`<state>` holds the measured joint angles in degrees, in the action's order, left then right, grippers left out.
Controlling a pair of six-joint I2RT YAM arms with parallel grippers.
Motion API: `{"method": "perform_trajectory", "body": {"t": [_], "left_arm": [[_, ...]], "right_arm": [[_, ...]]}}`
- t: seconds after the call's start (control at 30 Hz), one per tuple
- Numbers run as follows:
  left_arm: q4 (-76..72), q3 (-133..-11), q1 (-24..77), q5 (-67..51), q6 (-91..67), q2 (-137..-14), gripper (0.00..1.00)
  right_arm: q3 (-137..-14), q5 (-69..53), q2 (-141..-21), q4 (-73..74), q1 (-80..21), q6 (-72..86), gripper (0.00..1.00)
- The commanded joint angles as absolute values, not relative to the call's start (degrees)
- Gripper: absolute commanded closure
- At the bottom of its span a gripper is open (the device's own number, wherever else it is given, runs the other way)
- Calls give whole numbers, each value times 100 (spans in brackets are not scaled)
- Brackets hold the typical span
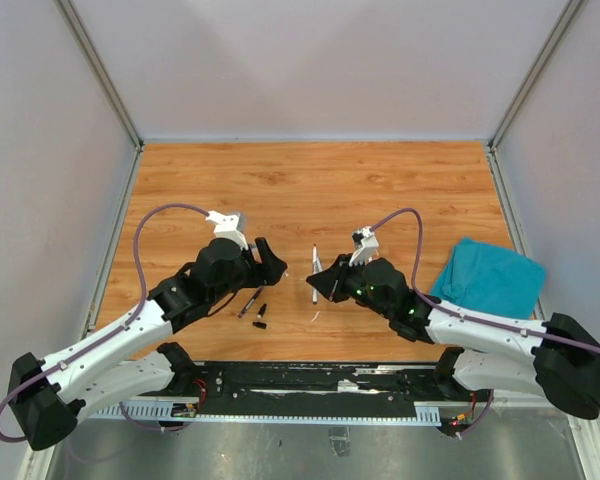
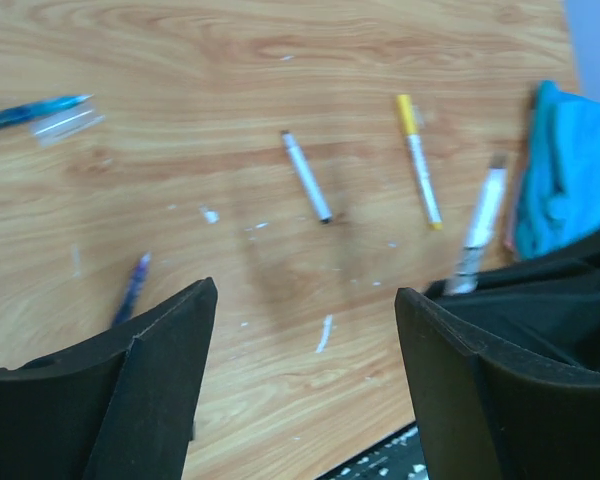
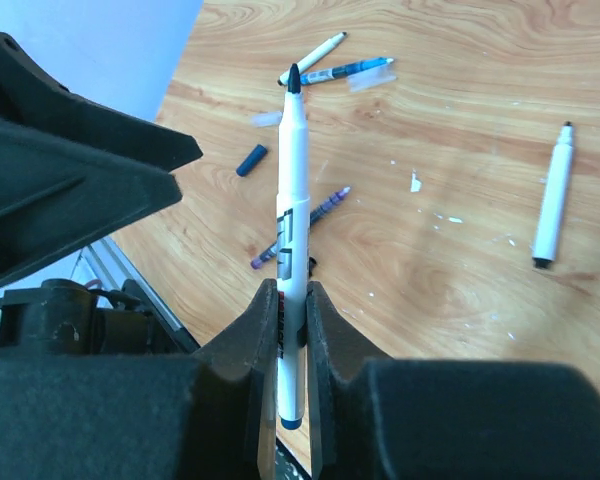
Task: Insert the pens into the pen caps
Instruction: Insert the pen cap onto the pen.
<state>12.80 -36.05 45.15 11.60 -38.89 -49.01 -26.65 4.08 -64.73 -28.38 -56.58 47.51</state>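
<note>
Right now the right gripper (image 3: 290, 296) is pinching a white pen (image 3: 292, 215) low on its barrel, w/ fingers pressed against both sides and the dark tip pointing away from the wrist. The pen is held up off the counter (image 1: 330, 180). In the top view it sits between the two arms, approx. mid-counter. The left gripper (image 2: 305, 294) is spread wide w/ nothing between its fingers, and it hovers over bare wood just left of the right one. The other pens lie loose on the counter. In the right wrist view a second white pen (image 3: 552, 195) lies off to the right, a purple pen (image 3: 325, 206) lies at a slant behind the held one, and a blue pen (image 3: 345, 72) w/ a clear end lies farther out. A blue cap (image 3: 250, 160) lies alone left of the held pen, not on any pen. In the left wrist view a yellow pen (image 2: 419, 165) lies near the second white pen, not touching it. A teal cloth (image 1: 488, 277) sits at the counter's right side, well apart from the caps. In the top view there are small dark pieces near the left arm, a purple pen and black caps.
</note>
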Motion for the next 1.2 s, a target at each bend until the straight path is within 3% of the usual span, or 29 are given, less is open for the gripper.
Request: {"method": "perform_trajectory", "body": {"t": [0.0, 0.17, 0.5, 0.7, 0.9, 1.17], "left_arm": [[2423, -3812, 4507, 2263, -4253, -5057, 23], [3323, -3813, 4194, 3090, -5032, -5049, 19], [3437, -3666, 3206, 3668, -4592, -5365, 18], [2607, -3377, 2604, 3089, -3974, -5761, 21], [2213, -3318, 2132, 2592, -3557, -6296, 34], [1863, -3334, 1777, 2090, -3167, -6965, 36]], "right_arm": [[-2566, 464, -5939, -1960, -5474, 4399, 99], [-2547, 701, -5399, -1397, -5428, 4168, 99], [-2499, 653, -5023, -966, -5414, 4118, 99], [-2719, 466, -4960, -524, -5405, 3889, 100], [-2773, 414, -4905, -408, -5403, 3810, 99], [-2734, 378, -4892, -418, -5398, 3888, 99]]}}
